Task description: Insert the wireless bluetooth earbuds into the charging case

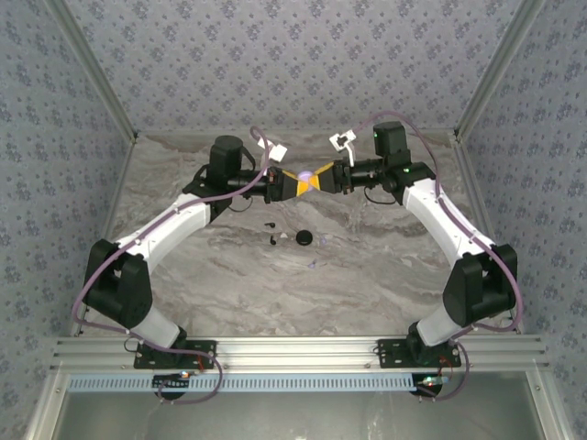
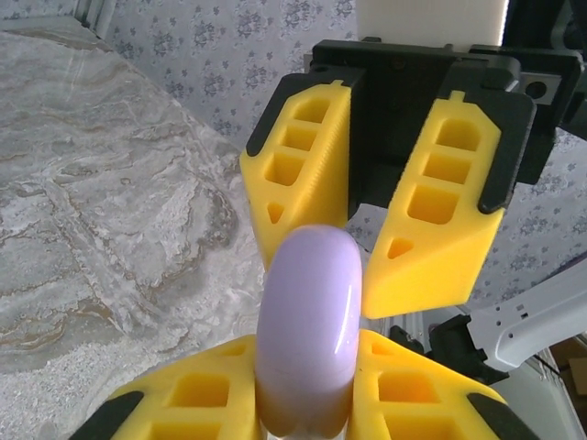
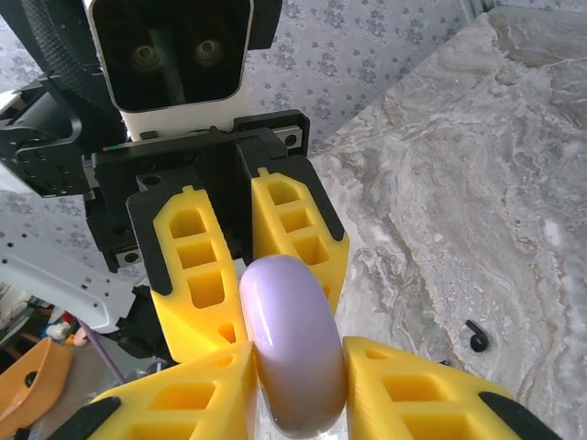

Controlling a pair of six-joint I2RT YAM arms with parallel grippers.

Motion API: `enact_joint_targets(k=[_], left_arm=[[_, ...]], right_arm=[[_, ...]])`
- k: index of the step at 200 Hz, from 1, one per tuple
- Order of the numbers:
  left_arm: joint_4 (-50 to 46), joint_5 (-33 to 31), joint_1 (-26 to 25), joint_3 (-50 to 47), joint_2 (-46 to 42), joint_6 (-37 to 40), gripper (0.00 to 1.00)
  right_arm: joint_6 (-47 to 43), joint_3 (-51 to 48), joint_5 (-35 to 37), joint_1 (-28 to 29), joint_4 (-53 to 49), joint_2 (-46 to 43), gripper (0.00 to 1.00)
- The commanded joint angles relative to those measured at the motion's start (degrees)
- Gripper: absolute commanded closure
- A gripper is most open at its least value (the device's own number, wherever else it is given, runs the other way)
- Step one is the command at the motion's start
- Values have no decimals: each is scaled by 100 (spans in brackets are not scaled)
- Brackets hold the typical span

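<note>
Lilac case [image 2: 307,293] held mid-air, gripped by your left end effector [image 2: 307,341] and right end effector [image 3: 298,350]; earbuds [image 3: 475,337], black disc [image 1: 304,238] on worktop [image 1: 367,275] below.

charging case [image 2: 307,321]: lower end cut by frame edge | earbuds [image 1: 275,241]: too small for detail

The top camera looks down from high behind the arm bases over the whole grey marbled tabletop [image 1: 229,275], while the two wrist cameras face each other at close range, sharing the glossy lilac rounded charging case [image 2: 307,321].
</note>
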Motion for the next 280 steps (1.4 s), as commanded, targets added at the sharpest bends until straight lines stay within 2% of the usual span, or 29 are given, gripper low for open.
enact_joint_targets(k=[1,37,58,84,118,212,280], left_arm=[[-160,-169,-21,155,-46,136,83],[-436,-428,-23,322,7,405,83],[-223,-514,-25,241,-15,696,84],[432,-484,-93,-154,-127,1461,87],[344,-417,-130,-104,-81,1940,85],[170,-176,-284,-118,-120,2237,83],[26,-203,-337,-240,-254,2374,83]], right_arm=[[-133,12,364,60,-271,-326,65],[-194,-49,767,64,-414,-512,60],[-298,-25,1034,71,-583,-595,58],[-464,20,1171,86,-831,-626,54],[-642,57,1334,148,-1045,-629,52],[-710,221,1605,211,-1138,-487,50],[-349,248,2330,196,-889,-498,50]])
